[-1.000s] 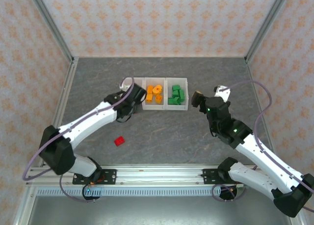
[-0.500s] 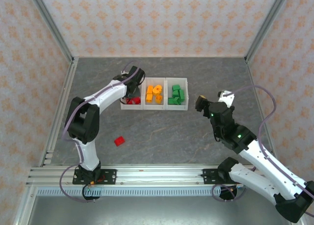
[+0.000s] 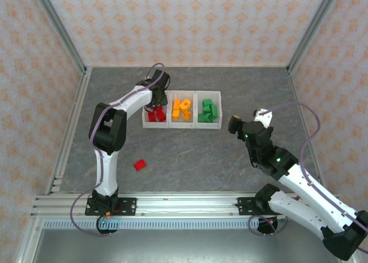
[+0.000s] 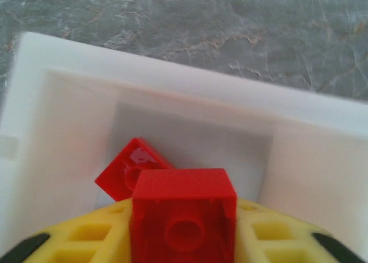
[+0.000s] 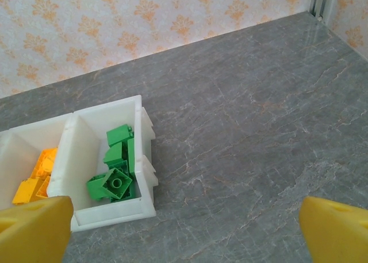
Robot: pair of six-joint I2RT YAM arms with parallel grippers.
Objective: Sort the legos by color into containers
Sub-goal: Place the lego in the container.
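One loose red brick [image 3: 140, 165] is left on the grey stone-look bench [image 3: 195, 159], well apart from the bins [image 3: 194, 127]; another red brick [image 4: 184, 211] is gripped by the left gripper [image 3: 155, 104] over the left bin [image 4: 172, 82], where other red bricks [image 3: 154, 116] lie. Alongside, orange bricks [image 3: 181, 109] and green bricks [image 3: 207, 111] are sorted. The right gripper [image 3: 233, 124] is held wide open, empty. The scene is enclosed by orange-patterned walls [image 3: 184, 22].

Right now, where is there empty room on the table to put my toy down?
Bare grey stone-look tabletop lies between the white three-bin row and the near rail, right of the loose red brick; also behind the bins. Crowded: the row's red end, under the left gripper.
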